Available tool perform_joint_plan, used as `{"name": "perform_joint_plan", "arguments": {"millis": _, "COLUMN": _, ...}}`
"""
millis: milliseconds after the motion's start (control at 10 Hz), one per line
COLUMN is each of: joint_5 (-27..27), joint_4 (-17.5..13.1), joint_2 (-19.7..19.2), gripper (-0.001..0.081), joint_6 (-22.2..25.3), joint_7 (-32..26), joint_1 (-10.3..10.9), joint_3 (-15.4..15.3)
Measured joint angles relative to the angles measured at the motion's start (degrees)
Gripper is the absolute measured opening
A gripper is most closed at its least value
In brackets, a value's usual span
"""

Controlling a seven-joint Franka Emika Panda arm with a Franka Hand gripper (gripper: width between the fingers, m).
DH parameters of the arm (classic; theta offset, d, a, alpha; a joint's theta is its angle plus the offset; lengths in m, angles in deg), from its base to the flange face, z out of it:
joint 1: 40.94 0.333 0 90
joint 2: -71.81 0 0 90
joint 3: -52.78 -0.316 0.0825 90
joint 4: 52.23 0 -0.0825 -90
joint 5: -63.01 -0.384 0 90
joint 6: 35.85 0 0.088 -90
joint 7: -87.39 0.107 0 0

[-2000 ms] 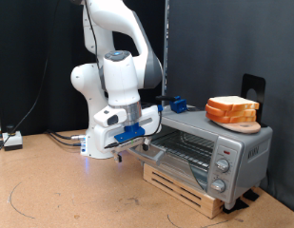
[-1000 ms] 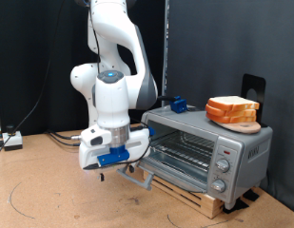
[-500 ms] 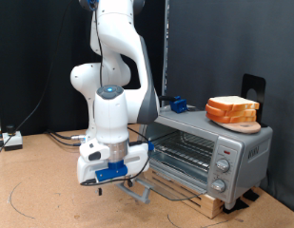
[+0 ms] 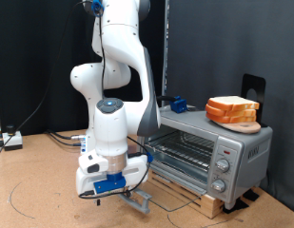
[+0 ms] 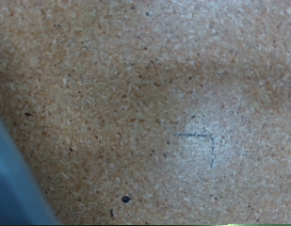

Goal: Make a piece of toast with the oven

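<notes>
The silver oven (image 4: 215, 144) stands on a wooden pallet at the exterior view's right. Its glass door (image 4: 162, 187) is swung down and open, and the wire rack (image 4: 182, 149) shows inside. The grey bar handle (image 4: 139, 199) lies low near the table. My gripper (image 4: 118, 188) hangs low just to the left of that handle, pointing down at the table; only the tips of its fingers show. A stack of bread slices (image 4: 232, 109) sits on a board on top of the oven. No single slice shows apart from it. The wrist view shows the brown table (image 5: 145, 104) and a grey edge at the left.
A blue object (image 4: 177, 104) rests on the oven's back left corner. A black stand (image 4: 253, 90) rises behind the bread. Cables and a small box (image 4: 11, 141) lie at the exterior view's far left. Two knobs (image 4: 223, 163) sit on the oven's right panel.
My gripper has moved down and to the exterior view's left, and the oven door has swung from partly open to further down.
</notes>
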Motion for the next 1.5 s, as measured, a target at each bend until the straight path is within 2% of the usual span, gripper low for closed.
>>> {"name": "perform_joint_plan", "arguments": {"millis": 300, "joint_5": 0.3, "joint_4": 0.1, "joint_2": 2.1, "gripper": 0.0804, "joint_6": 2.2, "joint_7": -1.9, "joint_1": -0.7, "joint_3": 0.7}}
{"name": "perform_joint_plan", "arguments": {"millis": 500, "joint_5": 2.9, "joint_4": 0.7, "joint_2": 4.2, "gripper": 0.0804, "joint_6": 3.9, "joint_7": -2.0, "joint_1": -0.7, "joint_3": 2.2}}
{"name": "perform_joint_plan", "arguments": {"millis": 900, "joint_5": 16.3, "joint_4": 4.5, "joint_2": 10.8, "gripper": 0.0804, "joint_6": 4.6, "joint_7": 0.2, "joint_1": -0.6, "joint_3": 7.1}}
{"name": "perform_joint_plan", "arguments": {"millis": 1000, "joint_5": 14.8, "joint_4": 4.5, "joint_2": 10.7, "gripper": 0.0804, "joint_6": 4.6, "joint_7": -0.4, "joint_1": -0.6, "joint_3": 6.8}}
{"name": "perform_joint_plan", "arguments": {"millis": 1200, "joint_5": 4.1, "joint_4": 3.8, "joint_2": 11.7, "gripper": 0.0804, "joint_6": 11.7, "joint_7": -10.9, "joint_1": -0.7, "joint_3": 5.4}}
{"name": "perform_joint_plan", "arguments": {"millis": 1300, "joint_5": 0.1, "joint_4": 3.5, "joint_2": 13.3, "gripper": 0.0804, "joint_6": 15.9, "joint_7": -15.0, "joint_1": -0.7, "joint_3": 4.9}}
{"name": "perform_joint_plan", "arguments": {"millis": 1500, "joint_5": -6.1, "joint_4": 3.4, "joint_2": 17.4, "gripper": 0.0804, "joint_6": 21.6, "joint_7": -21.4, "joint_1": -0.7, "joint_3": 4.6}}
